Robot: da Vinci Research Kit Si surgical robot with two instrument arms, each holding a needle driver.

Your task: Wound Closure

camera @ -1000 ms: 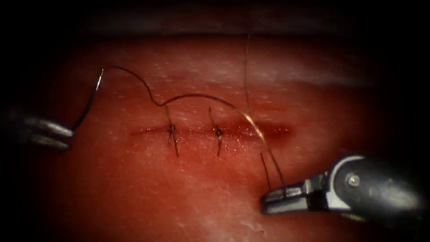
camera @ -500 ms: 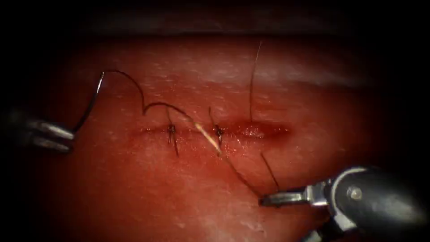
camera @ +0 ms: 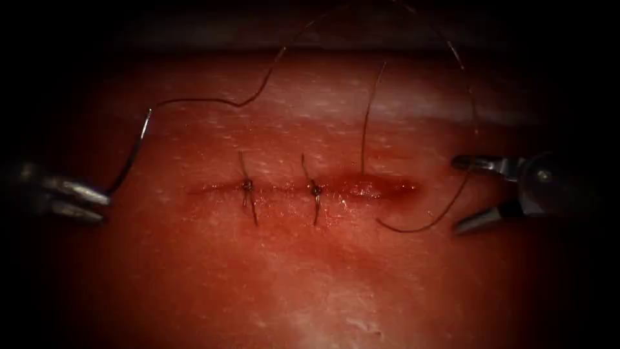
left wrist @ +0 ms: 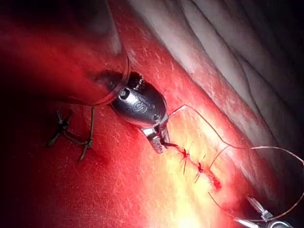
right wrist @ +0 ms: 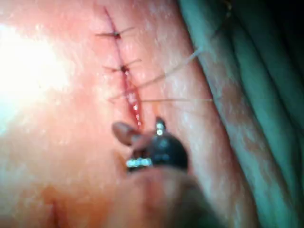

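Left tool (camera: 97, 197) at the tissue's (camera: 290, 284) left edge, jaws clamped on the needle (camera: 132, 152) near its lower end, needle clear of the tissue. Right tool (camera: 465, 194) right of the cut (camera: 303, 189), jaws spread wide, holding nothing. Thread (camera: 258, 94) arcing from the needle's top, looping down beside the right tool.

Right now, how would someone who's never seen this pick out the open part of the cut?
Find the horizontal cut running across the middle of the tissue. Follow it right past the two knotted stitches. The stretch beyond the second stitch is the open part: wet, glistening with red fluid, not tied like the stretch to its left, with thread rising from it.
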